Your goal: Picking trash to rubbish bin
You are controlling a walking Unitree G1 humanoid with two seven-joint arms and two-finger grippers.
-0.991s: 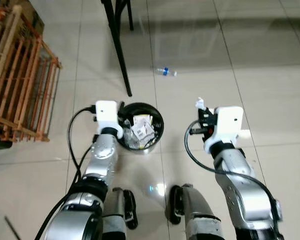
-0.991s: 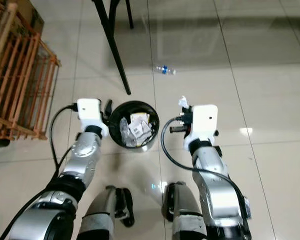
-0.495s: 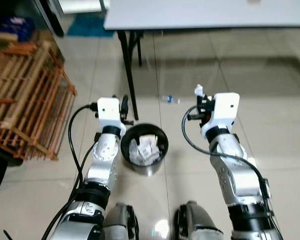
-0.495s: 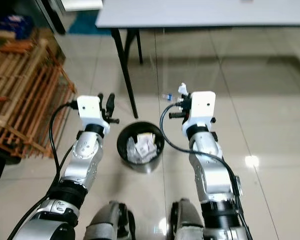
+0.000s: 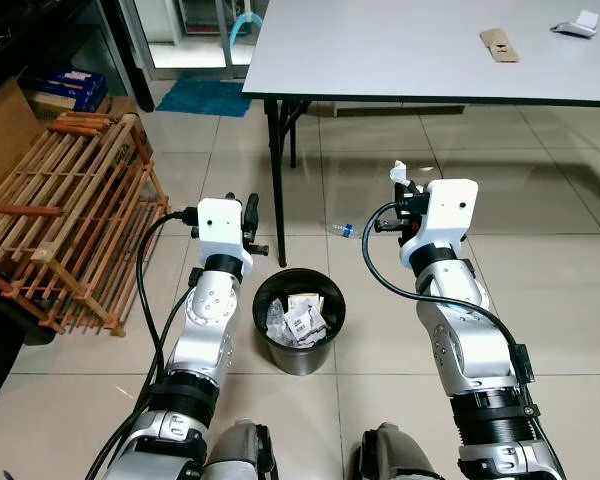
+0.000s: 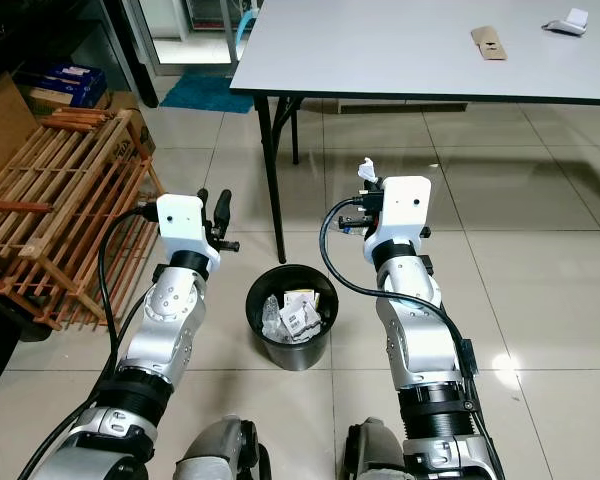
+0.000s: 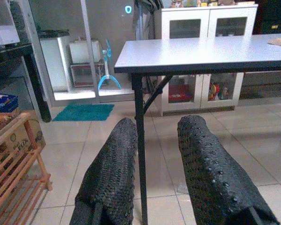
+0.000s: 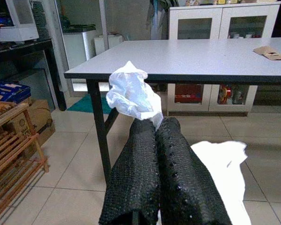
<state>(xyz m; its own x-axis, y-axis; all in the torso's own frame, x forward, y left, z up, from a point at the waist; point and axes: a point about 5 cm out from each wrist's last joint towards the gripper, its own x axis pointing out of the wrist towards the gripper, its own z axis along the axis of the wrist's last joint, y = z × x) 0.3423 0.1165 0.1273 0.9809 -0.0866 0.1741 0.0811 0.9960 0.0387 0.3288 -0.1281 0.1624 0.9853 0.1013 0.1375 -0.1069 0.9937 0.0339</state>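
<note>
Bin (image 5: 300,318), black and round, on the tiled floor (image 5: 570,300) directly between the two raised forearms; crumpled white paper and wrappers (image 5: 298,318) lie inside it.

Left gripper (image 5: 250,212) held up beside the bin's left side, above floor level; fingers (image 7: 112,178) apart, nothing between them.

Right gripper (image 6: 368,180) raised to the right of the bin, higher than the rim. Fingers (image 8: 150,173) pressed together, clamped on a crumpled white tissue (image 8: 131,93) that sticks out past the tips; more white material (image 8: 222,173) hangs beside the fingers in the right wrist view.

Small plastic bottle (image 5: 342,230) with a blue label lying on the floor beyond the bin, near the black desk leg (image 5: 277,175).

Wooden slatted rack (image 5: 60,215) to the robot's left, tipped against a cardboard box (image 5: 0,125).

Grey desk (image 5: 420,50) farther on; a brown cardboard scrap (image 5: 500,44) and a small white item (image 5: 577,24) rest on top, well apart from the bin. Blue mat (image 5: 202,98) on the floor behind.
</note>
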